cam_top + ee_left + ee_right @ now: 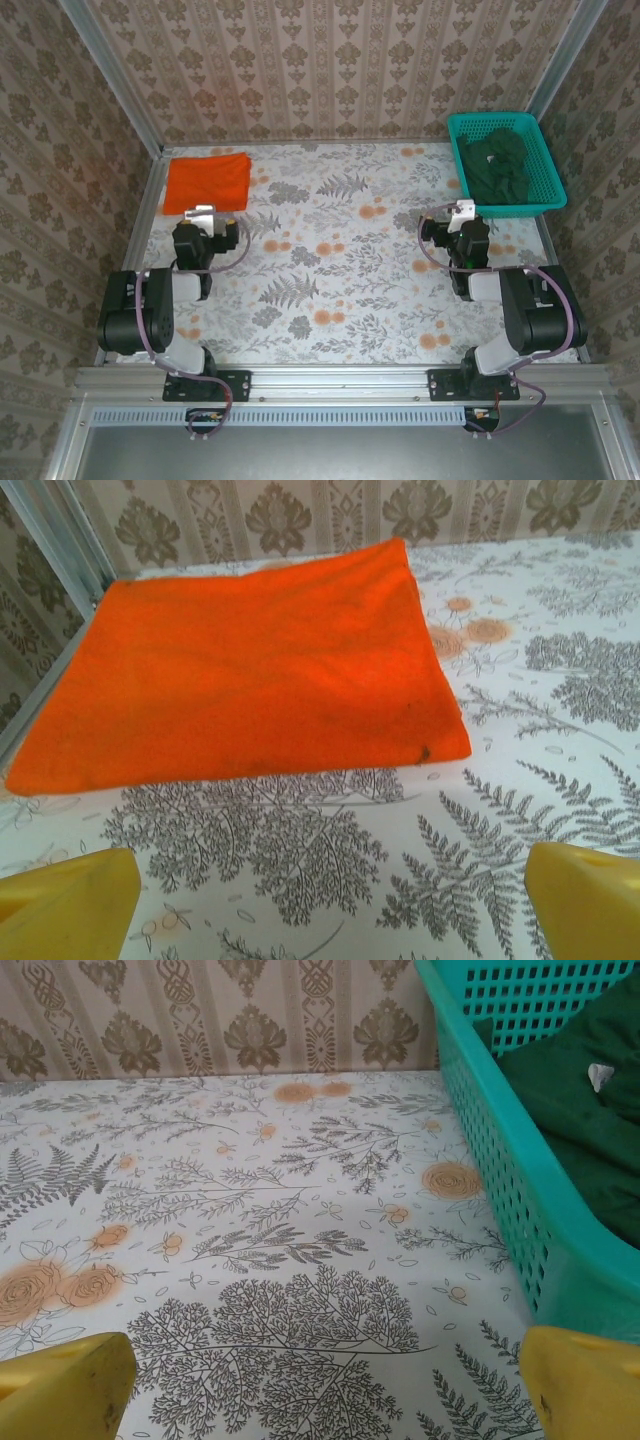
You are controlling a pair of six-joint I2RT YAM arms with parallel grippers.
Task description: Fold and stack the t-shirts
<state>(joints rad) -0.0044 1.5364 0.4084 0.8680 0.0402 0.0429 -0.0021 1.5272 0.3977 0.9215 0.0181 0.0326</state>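
Note:
The orange t-shirt (206,182) lies folded into a flat rectangle at the table's far left corner. From the left wrist the same orange t-shirt (250,670) lies just ahead of my left gripper (330,910), which is open with bare table between its yellow fingertips (70,905). From above, my left gripper (205,215) sits just short of the shirt's near edge. Dark green t-shirts (503,165) lie crumpled in the teal basket (549,165) at the far right. My right gripper (462,212) is open and empty, just left of the basket's near corner. The right wrist view has the green t-shirts (590,1110) behind the basket wall (510,1170).
Patterned walls and metal frame rails (140,190) close the table on three sides. The flowered tablecloth (340,260) stretches between the two arms. A white tag (600,1076) shows on the green fabric.

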